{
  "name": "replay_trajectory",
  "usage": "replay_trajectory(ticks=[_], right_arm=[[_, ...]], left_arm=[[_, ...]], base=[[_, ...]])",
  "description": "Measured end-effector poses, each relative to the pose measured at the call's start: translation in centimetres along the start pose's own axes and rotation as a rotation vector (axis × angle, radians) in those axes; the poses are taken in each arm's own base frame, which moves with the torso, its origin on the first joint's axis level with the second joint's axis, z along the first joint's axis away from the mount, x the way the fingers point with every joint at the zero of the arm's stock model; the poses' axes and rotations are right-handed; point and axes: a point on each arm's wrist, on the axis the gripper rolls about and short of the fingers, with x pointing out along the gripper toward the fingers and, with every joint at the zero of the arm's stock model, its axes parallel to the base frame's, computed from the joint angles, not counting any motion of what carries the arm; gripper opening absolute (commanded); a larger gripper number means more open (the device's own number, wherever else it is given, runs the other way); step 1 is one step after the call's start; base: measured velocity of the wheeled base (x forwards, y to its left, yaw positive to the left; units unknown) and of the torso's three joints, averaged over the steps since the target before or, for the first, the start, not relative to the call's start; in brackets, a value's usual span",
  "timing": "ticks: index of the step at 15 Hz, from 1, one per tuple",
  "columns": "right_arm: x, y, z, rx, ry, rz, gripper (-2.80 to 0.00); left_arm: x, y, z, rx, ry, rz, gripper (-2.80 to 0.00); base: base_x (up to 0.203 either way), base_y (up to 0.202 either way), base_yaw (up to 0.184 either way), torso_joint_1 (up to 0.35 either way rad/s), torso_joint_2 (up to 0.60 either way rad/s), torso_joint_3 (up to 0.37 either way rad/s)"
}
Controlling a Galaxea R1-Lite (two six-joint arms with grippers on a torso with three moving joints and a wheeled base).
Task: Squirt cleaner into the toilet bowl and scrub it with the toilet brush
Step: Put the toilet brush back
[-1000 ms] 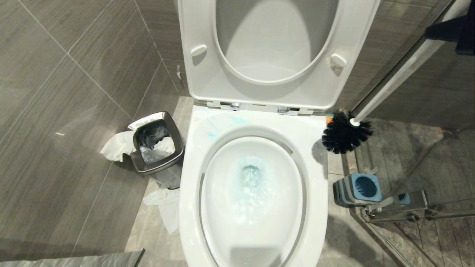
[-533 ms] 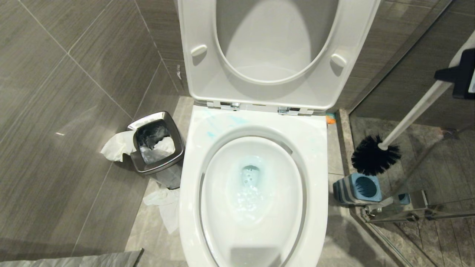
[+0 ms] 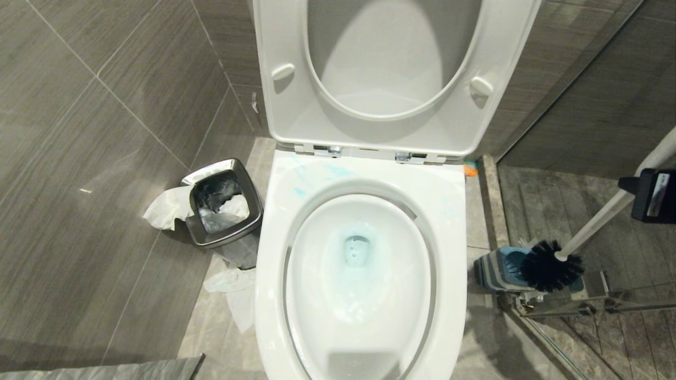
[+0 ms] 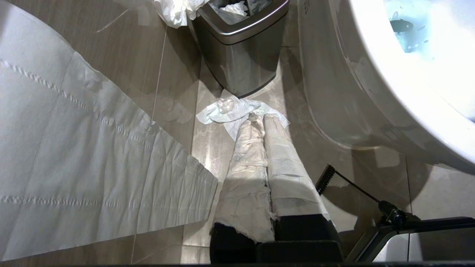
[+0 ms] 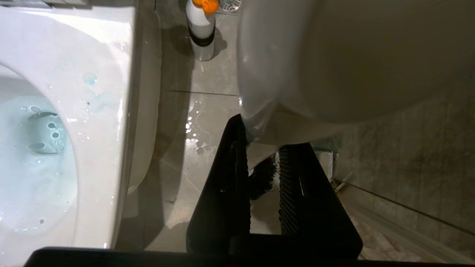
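Observation:
The white toilet bowl stands with seat and lid raised. Pale blue cleaner tints its water and streaks the back left rim. My right gripper, at the right edge, is shut on the toilet brush's white handle. The black bristle head hangs over the mouth of the blue-and-grey holder. In the right wrist view my right gripper grips the wide handle, with the bristles showing below. My left gripper, its fingers wrapped in white paper, hangs shut beside the bowl.
A chrome waste bin stuffed with paper stands left of the toilet, with tissue on the floor beside it. A white bottle with an orange cap stands by the wall. A glass shower partition and its metal bracket sit to the right of the holder.
My right gripper has carried the brush from beside the bowl's back right rim forward and down to the holder. The swirling blue water in the bowl has settled.

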Motion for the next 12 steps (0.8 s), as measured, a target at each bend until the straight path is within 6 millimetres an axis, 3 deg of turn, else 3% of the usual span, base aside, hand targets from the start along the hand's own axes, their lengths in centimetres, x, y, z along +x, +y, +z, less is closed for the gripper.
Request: replay_trajectory(ticks=[3,9,12], right_arm=[[1.3,-1.6,-2.3,0.037,0.001,0.024,-2.8],[4.7,-5.9,-5.1,0.01,-0.098,0.049,-2.8],[6.6,-6.7,-6.2,0.013,-0.097,0.054,-2.8]], left_arm=[[0.0,0.0,0.0,0.0,0.0,0.0,-2.8],[0.0,0.0,0.0,0.0,0.0,0.0,-2.8],[0.0,0.0,0.0,0.0,0.0,0.0,-2.8]], base=[[0.0,0.0,0.0,0.0,0.0,0.0],[0.0,0.0,0.0,0.0,0.0,0.0],[0.0,0.0,0.0,0.0,0.0,0.0]])
